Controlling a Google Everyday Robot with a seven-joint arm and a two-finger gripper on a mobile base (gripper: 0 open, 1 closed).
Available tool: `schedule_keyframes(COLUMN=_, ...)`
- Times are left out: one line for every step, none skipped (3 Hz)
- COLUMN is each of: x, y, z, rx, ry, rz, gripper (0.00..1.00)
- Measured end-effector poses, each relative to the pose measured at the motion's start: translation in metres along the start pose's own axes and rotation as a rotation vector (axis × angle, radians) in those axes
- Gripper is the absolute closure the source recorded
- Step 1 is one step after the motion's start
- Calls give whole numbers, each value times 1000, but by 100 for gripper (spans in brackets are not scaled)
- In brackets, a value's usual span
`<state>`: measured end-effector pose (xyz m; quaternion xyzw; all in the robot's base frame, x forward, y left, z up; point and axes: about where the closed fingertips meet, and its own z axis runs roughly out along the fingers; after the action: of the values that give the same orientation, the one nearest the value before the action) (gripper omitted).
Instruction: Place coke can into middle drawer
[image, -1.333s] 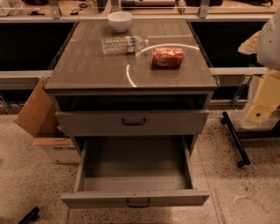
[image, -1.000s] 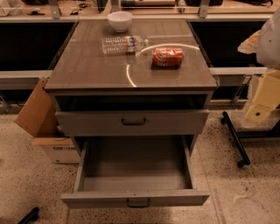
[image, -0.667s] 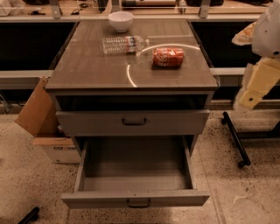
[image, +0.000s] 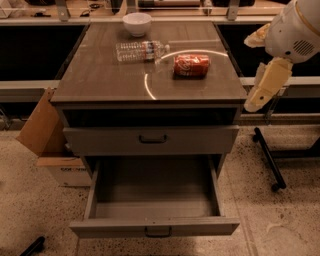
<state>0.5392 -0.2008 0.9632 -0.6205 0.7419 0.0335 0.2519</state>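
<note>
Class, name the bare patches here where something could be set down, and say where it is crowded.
Bare: the front of the brown cabinet top, before the clear plastic water bottle and red coke can; also the open grey middle drawer. Crowded: the back, around the white bowl, bottle and can. The gripper hangs beside the right edge.

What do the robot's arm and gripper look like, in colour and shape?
The arm, at the upper right edge of the view, is a rounded white shell with a small patch of dotted vent holes. Below it the gripper hangs beside the right top corner of the cabinet. It is smooth, pale cream, elongated and rounded at its end. No cables or markings show.
</note>
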Motion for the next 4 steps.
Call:
schedule_keyframes(x=-21, y=-20, z=25, rx=-6, ry=-54, rz=-21, gripper=0)
schedule_keyframes(x=-21, y=-20, z=25, rx=-6, ry=-54, rz=-21, gripper=0)
schedule_keyframes(x=-25, y=-42, z=35, rx=34, ry=-78, rz=-33, gripper=0)
schedule_keyframes(x=-31, y=-90, z=58, rx=88, ry=-96, rz=-65, gripper=0)
